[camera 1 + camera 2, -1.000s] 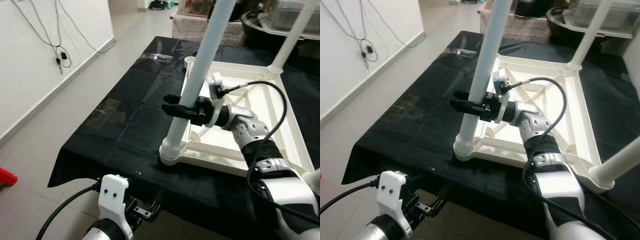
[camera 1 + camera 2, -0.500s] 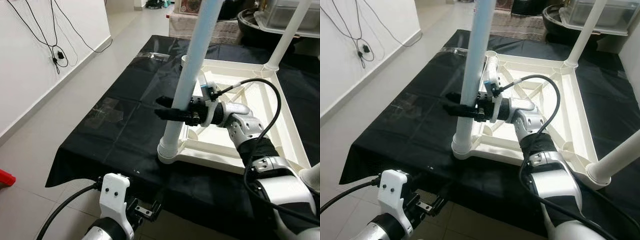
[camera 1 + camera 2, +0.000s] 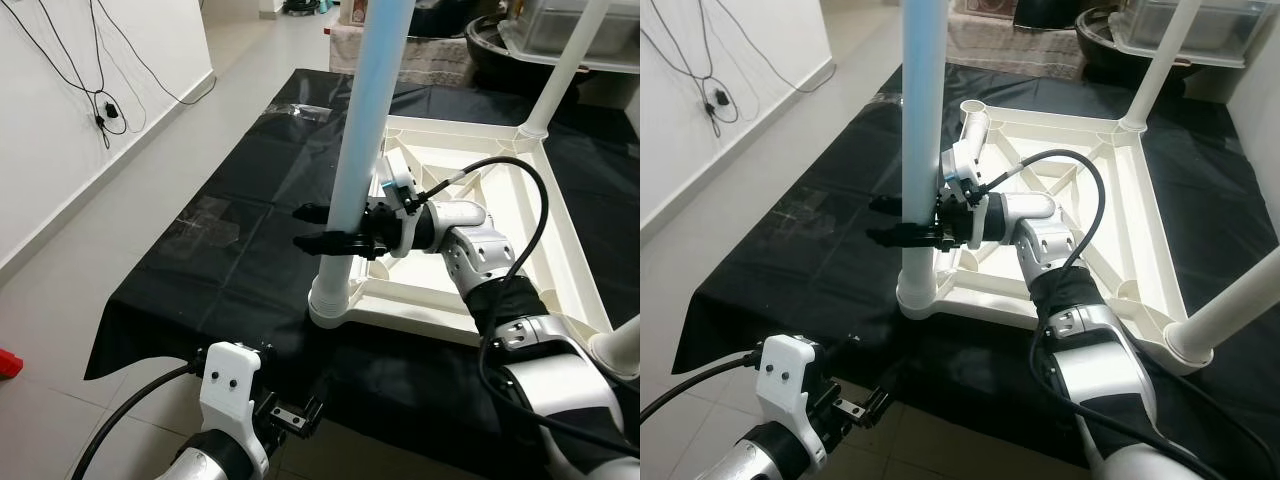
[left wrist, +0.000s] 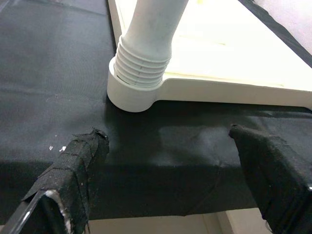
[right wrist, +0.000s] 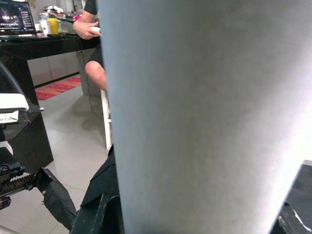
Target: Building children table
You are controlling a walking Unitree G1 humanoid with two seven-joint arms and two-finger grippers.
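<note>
Right gripper (image 3: 318, 229) is clamped around the white table leg (image 3: 358, 150), its two black fingers wrapped to either side of the tube a little way above the ribbed collar. The leg stands upright in the near corner socket (image 3: 330, 308) of the upturned white table frame (image 3: 560, 225), which lies on the black cloth (image 3: 230, 240) covering the work surface. Two more legs rise from the frame: one at the far corner (image 3: 1157, 70), one slanting up at the near right corner (image 3: 1230, 310).

Down low, the left gripper (image 4: 165, 170) hovers just off the front edge of the cloth, fingers spread wide, holding nothing, pointed towards the socket.

From the left wrist you get the close look at the joint: the threaded base of the leg (image 4: 146, 58) seated in the round socket, frame rail running off beside it. From the right wrist the pale tube (image 5: 204, 117) blocks nearly everything, but past it a seated person (image 5: 95, 44) at a dark desk (image 5: 34, 44) comes into sight, with a red rug (image 5: 56, 87) on the tiled floor.
</note>
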